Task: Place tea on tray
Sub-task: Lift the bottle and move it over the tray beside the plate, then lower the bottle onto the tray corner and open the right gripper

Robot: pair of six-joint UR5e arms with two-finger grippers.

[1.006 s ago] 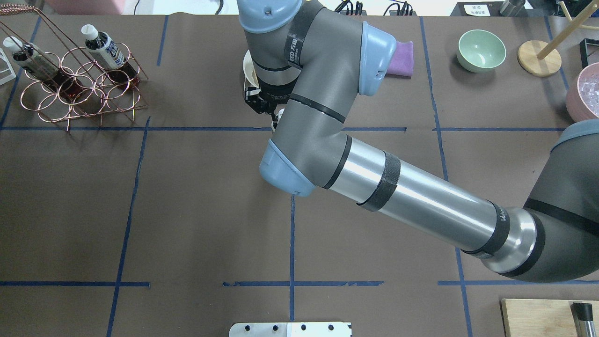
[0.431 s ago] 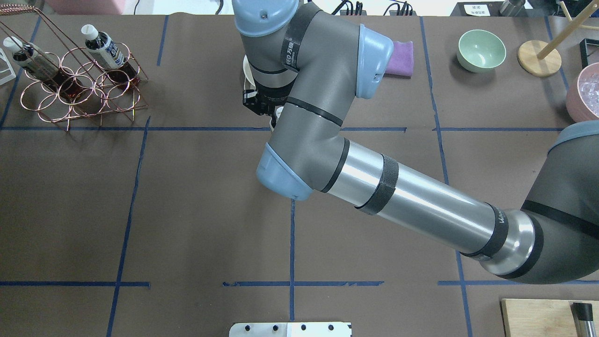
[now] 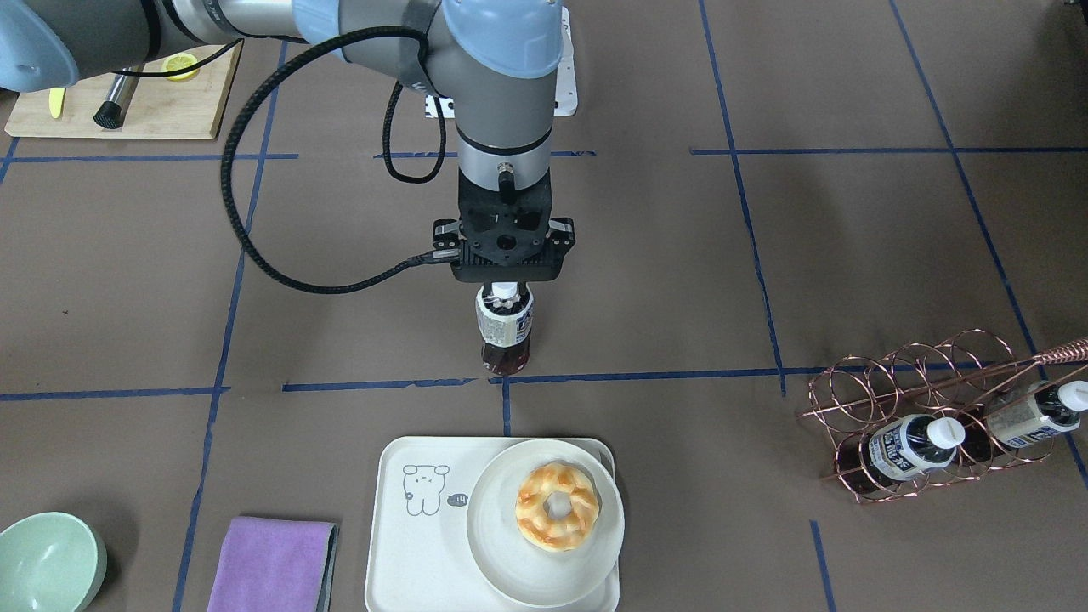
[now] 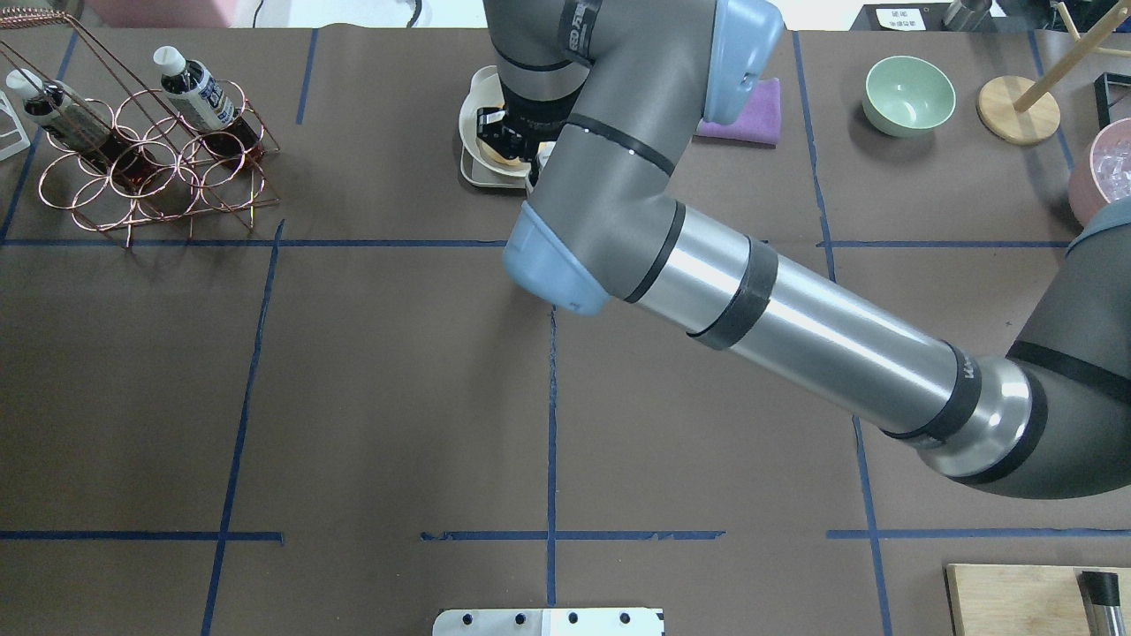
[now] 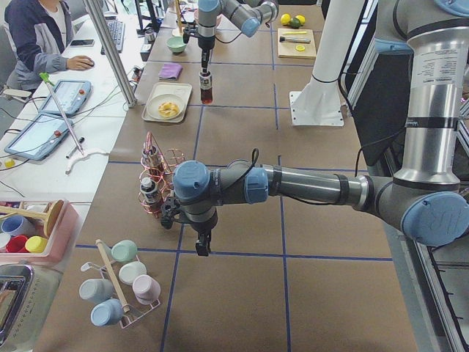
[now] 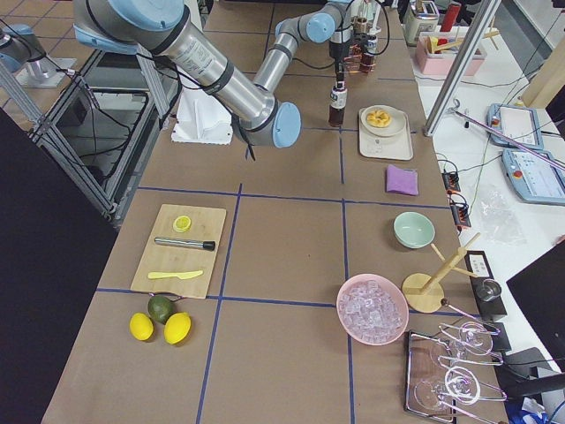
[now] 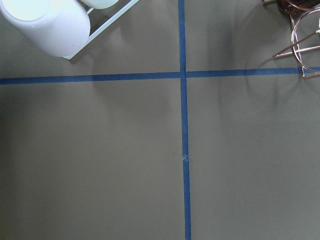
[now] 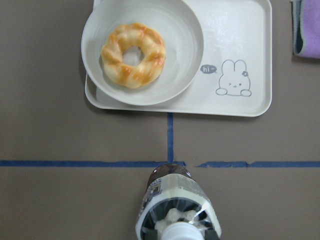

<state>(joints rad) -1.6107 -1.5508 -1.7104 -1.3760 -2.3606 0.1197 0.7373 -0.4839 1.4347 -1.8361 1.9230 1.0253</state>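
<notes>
My right gripper (image 3: 506,291) is shut on the white cap of a tea bottle (image 3: 505,333) and holds it upright. The bottle hangs over the blue tape line, just short of the tray's edge, as the right wrist view (image 8: 176,202) shows. The cream tray (image 3: 416,544) with its line drawing has a round plate (image 3: 501,557) with a donut (image 3: 557,506) on one half. Two more tea bottles (image 3: 905,446) lie in a copper wire rack (image 3: 926,382). My left gripper (image 5: 201,246) shows only in the exterior left view, near that rack; I cannot tell its state.
A purple cloth (image 3: 272,565) and a green bowl (image 3: 47,565) lie beside the tray. A wooden board (image 3: 127,93) with a knife is near the robot's right side. A mug rack (image 5: 121,286) stands near my left arm.
My right arm has carried the tea bottle away from the robot, toward the tray. The rack and its two bottles have not moved.
</notes>
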